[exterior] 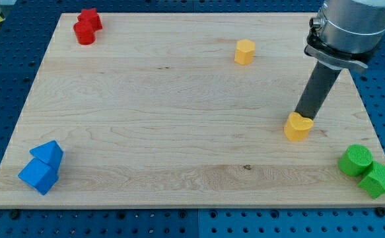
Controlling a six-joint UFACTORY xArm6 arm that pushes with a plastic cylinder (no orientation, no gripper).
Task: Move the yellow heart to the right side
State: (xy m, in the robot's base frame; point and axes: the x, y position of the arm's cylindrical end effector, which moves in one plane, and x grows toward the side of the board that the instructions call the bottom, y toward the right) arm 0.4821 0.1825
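Camera view: my tip [304,116] touching yellow heart [298,126] from behind, on tabletop [179,132] toward view's right. No jaws here (rod only, nothing held). Likely risk: off-centre push spinning heart aside, or onward into green cylinder [355,160].

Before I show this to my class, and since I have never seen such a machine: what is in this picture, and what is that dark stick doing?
One camera looks down at a slant on a wooden board; where it is mounted I cannot say. The grey machine at the view's upper right is a robot arm. It has no fingers and holds nothing; it ends in a dark rod. My tip sits just behind the yellow heart, at or very near it, to push it. Also on the board: a yellow block, two red blocks, two blue blocks and two green blocks.
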